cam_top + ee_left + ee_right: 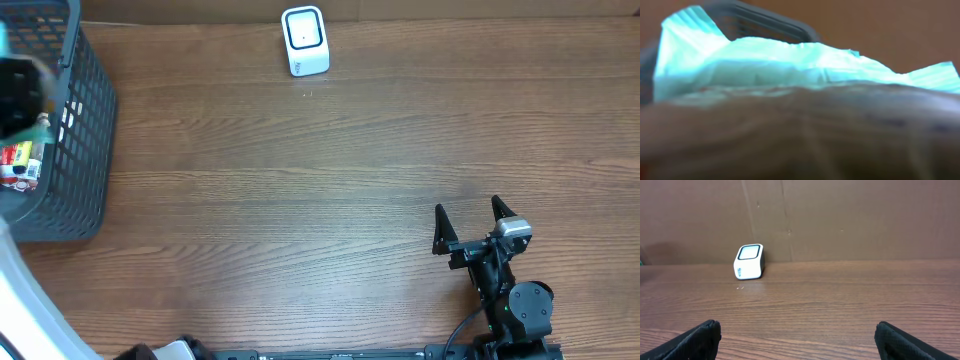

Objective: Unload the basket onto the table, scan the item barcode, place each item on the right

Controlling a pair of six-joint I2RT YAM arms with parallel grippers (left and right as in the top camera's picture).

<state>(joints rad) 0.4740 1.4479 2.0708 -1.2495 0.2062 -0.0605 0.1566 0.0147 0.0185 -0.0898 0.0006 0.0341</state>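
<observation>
Dark mesh basket point(85, 130) at left of table point(300, 200)

Matt wood-grain table point(300, 180); smooth plastic scanner point(305, 40); matt plastic mesh basket point(85, 120); crinkly film pkt point(790, 55)

The scanner point(305, 42) stands at the far edge of my surface point(300, 200), near the middle. The basket point(75, 120) sits at the far left. My right tool point(467, 205) is at the front right, facing the scanner, well apart. A packet point(790, 60) lies before my left wrist camera, with the basket rim behind it.
</observation>
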